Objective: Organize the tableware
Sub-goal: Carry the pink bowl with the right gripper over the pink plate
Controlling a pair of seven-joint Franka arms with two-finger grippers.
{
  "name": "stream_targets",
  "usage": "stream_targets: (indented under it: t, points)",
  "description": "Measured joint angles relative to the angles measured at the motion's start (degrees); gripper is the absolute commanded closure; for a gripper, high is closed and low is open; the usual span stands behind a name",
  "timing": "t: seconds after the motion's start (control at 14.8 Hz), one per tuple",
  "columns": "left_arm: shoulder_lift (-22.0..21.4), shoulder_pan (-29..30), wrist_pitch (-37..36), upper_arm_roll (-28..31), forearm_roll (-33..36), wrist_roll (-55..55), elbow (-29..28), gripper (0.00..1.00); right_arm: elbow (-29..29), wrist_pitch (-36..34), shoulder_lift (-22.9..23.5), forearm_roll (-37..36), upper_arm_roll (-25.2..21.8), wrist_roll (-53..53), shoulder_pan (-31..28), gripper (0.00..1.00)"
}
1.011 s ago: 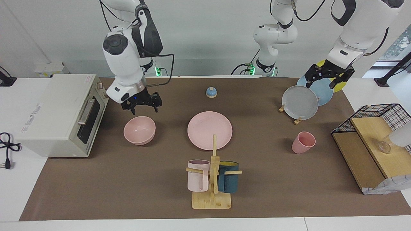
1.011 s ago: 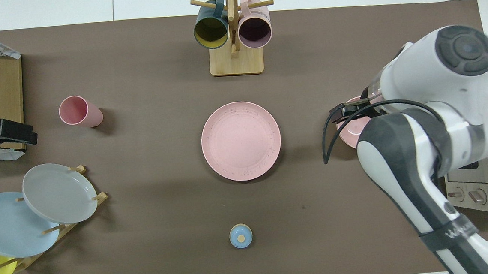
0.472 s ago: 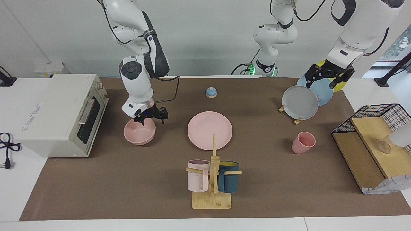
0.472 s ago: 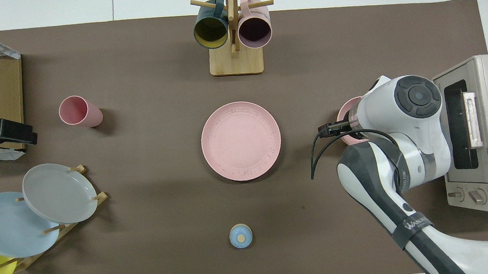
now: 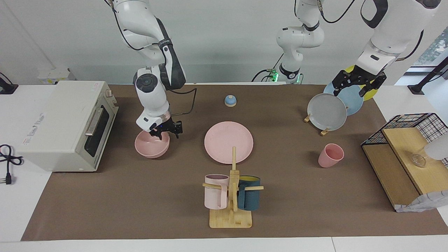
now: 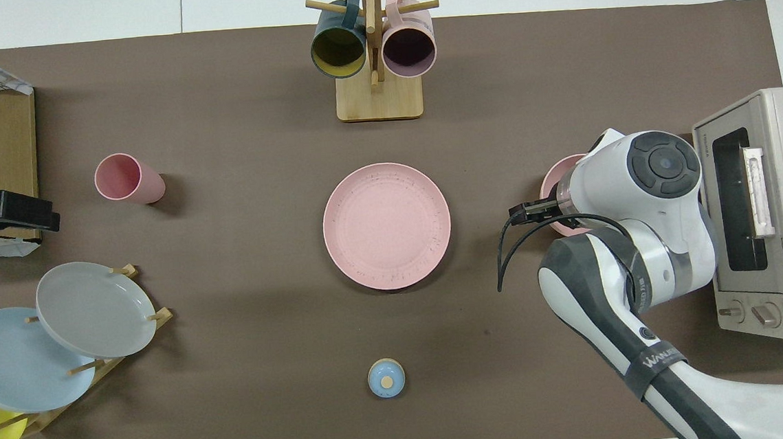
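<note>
R gripper (image 5: 164,133) is down at the pink bowl (image 5: 151,147), at the rim on the side nearer the pink plate; fingers straddle the rim edge, jaws narrowed, but can't tell if they're actually clamped on it. In overhead view the R arm's wrist covers most of the bowl, only a sliver of rim shows. Bowl sits on the bench (image 5: 140,196) just in front of the toaster oven (image 5: 66,122), toward R arm's end.

Pink plate (image 5: 229,142) flat at bench centre, beside the bowl, not touching. Mug tree (image 5: 232,196) w/ pale pink mug (image 5: 216,191) and teal mug (image 5: 249,197) stands farther from the robots than the plate. Small blue bell (image 5: 230,100) nearer the robots than the plate.

Pink cup (image 5: 330,155) upright toward L arm's end, well apart from the plate. Plate rack (image 5: 323,131) w/ grey plate (image 5: 327,111), blue plate (image 5: 351,99) and yellow one is nearer the robots than the cup.

L gripper (image 5: 357,85) waits up in the air near the rack's plates, jaws wide, holding nothing. Wire basket w/ wood shelf (image 5: 402,154) at L arm's end of the bench.
</note>
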Motion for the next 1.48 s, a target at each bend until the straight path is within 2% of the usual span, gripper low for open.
stream_targets:
  t: [0.07,0.13,0.34,0.47,0.67,0.81,1.01,1.15,1.35,1.48]
  points:
    - [0.00,0.00,0.00,0.00,0.00,0.00,0.00,0.00,0.00,0.36,0.29,-0.28,0.00,-0.25,0.00,0.95]
    - [0.00,0.00,0.00,0.00,0.00,0.00,0.00,0.00,0.00,0.60,0.41,-0.86,0.00,-0.53,0.00,1.00]
    - [0.00,0.00,0.00,0.00,0.00,0.00,0.00,0.00,0.28,0.40,0.41,-2.67,0.00,-0.64,0.24,1.00]
    - [0.00,0.00,0.00,0.00,0.00,0.00,0.00,0.00,2.16,-2.20,0.42,-3.28,-0.02,-0.63,1.16,1.00]
    - [0.00,0.00,0.00,0.00,0.00,0.00,0.00,0.00,10.15,-10.96,1.05,-3.40,-0.02,0.10,4.16,1.00]
    - [0.00,0.00,0.00,0.00,0.00,0.00,0.00,0.00,17.15,-17.22,2.60,-3.39,0.00,4.54,7.86,1.00]
    - [0.00,0.00,0.00,0.00,0.00,0.00,0.00,0.00,31.47,-26.43,8.94,-3.39,0.08,17.97,16.12,1.00]
    - [0.00,0.00,0.00,0.00,0.00,0.00,0.00,0.00,39.06,-28.05,14.90,-4.15,0.09,25.87,22.33,1.00]
    - [0.00,-0.01,-0.01,-0.07,0.00,-0.01,0.00,0.00,45.26,-24.98,22.57,-5.47,0.04,33.93,28.85,1.00]
    - [-0.16,-0.03,0.93,-0.39,0.00,-1.50,-0.66,0.00,46.32,-23.00,24.09,-5.50,-0.09,34.41,28.93,1.00]
